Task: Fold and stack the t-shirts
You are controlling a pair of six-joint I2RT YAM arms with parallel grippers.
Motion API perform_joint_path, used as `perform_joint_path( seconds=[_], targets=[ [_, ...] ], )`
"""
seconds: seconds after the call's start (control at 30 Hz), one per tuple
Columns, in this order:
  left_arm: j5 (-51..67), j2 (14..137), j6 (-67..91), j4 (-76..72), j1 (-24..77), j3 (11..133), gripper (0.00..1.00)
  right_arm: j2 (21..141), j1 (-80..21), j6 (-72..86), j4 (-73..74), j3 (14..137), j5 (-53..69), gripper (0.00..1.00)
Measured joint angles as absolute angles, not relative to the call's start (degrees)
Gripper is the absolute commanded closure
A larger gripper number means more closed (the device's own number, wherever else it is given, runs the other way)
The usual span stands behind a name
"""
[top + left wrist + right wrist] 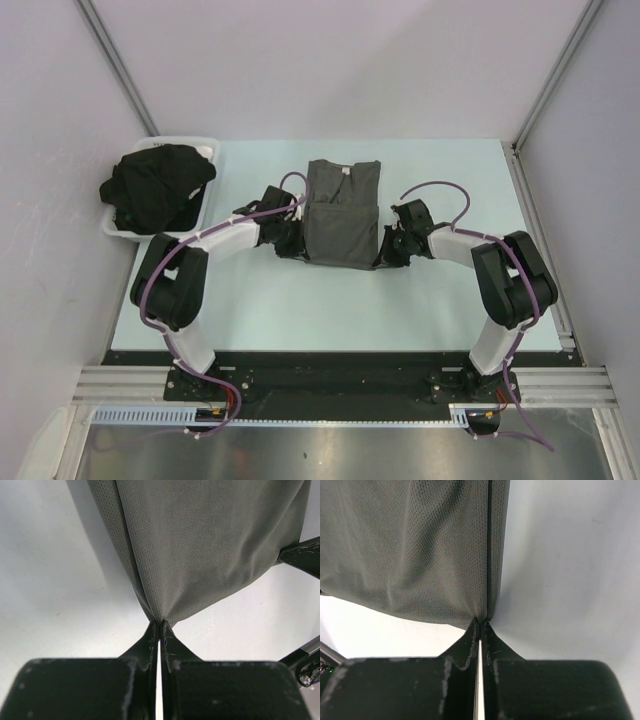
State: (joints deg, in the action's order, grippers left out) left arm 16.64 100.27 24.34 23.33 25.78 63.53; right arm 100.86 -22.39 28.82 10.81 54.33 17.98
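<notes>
A charcoal grey t-shirt lies in the middle of the table, its near part folded toward the collar. My left gripper is shut on the shirt's near left corner. My right gripper is shut on the near right corner. The grey mesh cloth lies on the table between both pinches in the left wrist view and in the right wrist view. A heap of black t-shirts lies in a white tray at the far left.
The pale table has grey walls on three sides. The right arm's fingers show at the right edge of the left wrist view. The tray stands close to my left arm's elbow.
</notes>
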Motion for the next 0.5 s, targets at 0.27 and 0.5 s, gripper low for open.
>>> perform_joint_path(
  seconds=[0.27, 0.5],
  targets=[
    [16.21, 96.51, 24.47, 23.24, 26.28, 60.95, 1.0, 100.73, -22.44, 28.64, 11.68, 54.33, 18.46, 1.0],
    [16.14, 89.84, 25.56, 23.35, 28.62, 54.72, 1.0, 98.37, -24.67, 28.64, 16.19, 53.25, 18.5, 1.0]
  ],
)
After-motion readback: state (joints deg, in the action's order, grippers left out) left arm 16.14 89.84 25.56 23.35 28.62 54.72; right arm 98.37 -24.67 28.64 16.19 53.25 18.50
